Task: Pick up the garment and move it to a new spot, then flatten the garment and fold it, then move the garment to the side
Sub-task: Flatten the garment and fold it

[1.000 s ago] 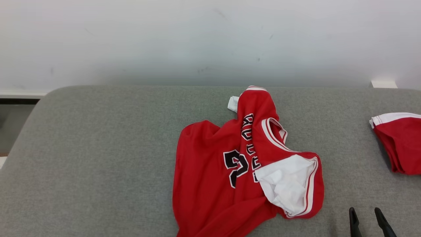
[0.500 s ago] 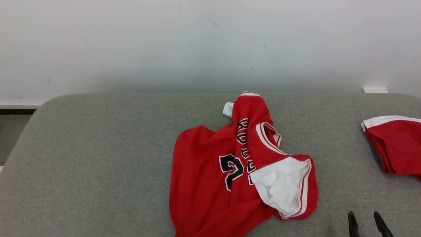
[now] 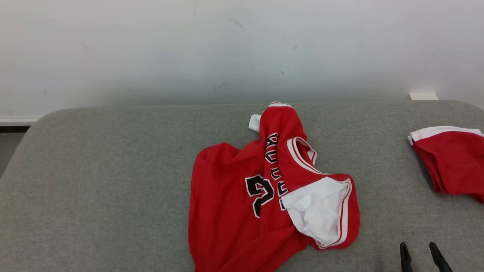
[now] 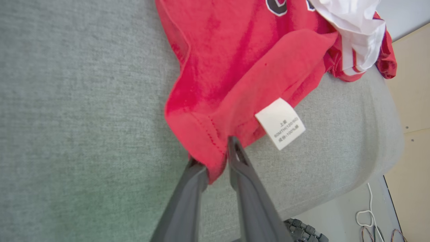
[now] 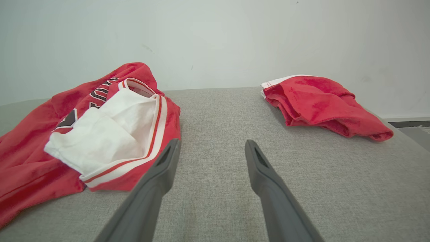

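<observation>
The garment (image 3: 234,211) is a crumpled red jersey with black-and-white lettering and a white lining, lying in the middle of the grey cushion (image 3: 94,170). In the left wrist view my left gripper (image 4: 212,151) has its two dark fingers pinched on a hem corner of the garment (image 4: 242,67), close to its white care label (image 4: 280,123) and near the cushion's front edge. My right gripper (image 3: 419,253) stands open at the lower right, just right of the garment's white-lined part. In the right wrist view the right gripper (image 5: 211,148) hovers over bare cushion beside the garment (image 5: 30,168).
A second red garment (image 3: 450,166) with white trim lies bunched at the cushion's right end, also seen in the right wrist view as a red garment (image 5: 319,101). A pale wall rises behind the cushion. Floor with cables (image 4: 369,215) lies past the front edge.
The whole head picture has shifted a little to the left, so the camera moved. The garment keeps its shape and place on the cushion. The right gripper stays open.
</observation>
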Tool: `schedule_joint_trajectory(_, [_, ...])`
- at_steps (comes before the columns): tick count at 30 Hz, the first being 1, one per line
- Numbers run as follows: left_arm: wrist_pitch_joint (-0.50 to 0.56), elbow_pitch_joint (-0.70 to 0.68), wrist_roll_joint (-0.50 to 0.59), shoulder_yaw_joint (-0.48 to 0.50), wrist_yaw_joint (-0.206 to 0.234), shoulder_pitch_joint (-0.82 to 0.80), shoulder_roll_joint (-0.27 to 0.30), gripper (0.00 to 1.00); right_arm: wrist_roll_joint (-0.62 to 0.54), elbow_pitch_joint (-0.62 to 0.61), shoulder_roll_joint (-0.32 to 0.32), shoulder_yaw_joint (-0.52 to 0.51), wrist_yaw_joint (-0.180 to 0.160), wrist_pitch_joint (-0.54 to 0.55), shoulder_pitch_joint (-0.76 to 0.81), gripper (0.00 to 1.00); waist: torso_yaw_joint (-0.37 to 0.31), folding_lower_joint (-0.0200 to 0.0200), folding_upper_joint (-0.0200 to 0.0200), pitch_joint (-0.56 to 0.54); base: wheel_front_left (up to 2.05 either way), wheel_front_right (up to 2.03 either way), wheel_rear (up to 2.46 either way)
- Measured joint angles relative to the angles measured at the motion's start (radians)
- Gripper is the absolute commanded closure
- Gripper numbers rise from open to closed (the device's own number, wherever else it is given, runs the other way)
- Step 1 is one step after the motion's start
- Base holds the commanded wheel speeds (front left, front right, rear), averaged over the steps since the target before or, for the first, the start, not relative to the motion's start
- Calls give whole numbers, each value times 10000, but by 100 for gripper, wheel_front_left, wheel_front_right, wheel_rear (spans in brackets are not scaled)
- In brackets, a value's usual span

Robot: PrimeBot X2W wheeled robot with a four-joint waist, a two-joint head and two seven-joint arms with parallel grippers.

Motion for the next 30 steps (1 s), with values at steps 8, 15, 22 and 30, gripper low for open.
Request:
schedule_joint_trajectory(8, [94, 176, -336, -94, -476, -414, -174, 100, -27, -4, 2, 50, 0, 2, -36, 0, -62, 0, 0, 31, 0, 0, 0])
schedule_joint_trajectory(15, [552, 38, -207, 481, -604, -2688, 355, 100, -27, -10, 0, 226, 0, 2, -308, 0, -386, 0, 0, 210, 0, 0, 0])
schedule_joint_trajectory(22, [1292, 1402, -59, 1154, -711, -6314, 861, 100, 86, 86, -2, 583, 0, 0, -842, 0, -1094, 1, 0, 521, 0, 0, 0])
schedule_joint_trajectory(30, [947, 3831, 479, 1310, -970, -9275, 1312, 100, 418, 313, 0, 932, 0, 2, -1068, 0, -2305, 1, 0, 806, 0, 0, 0])
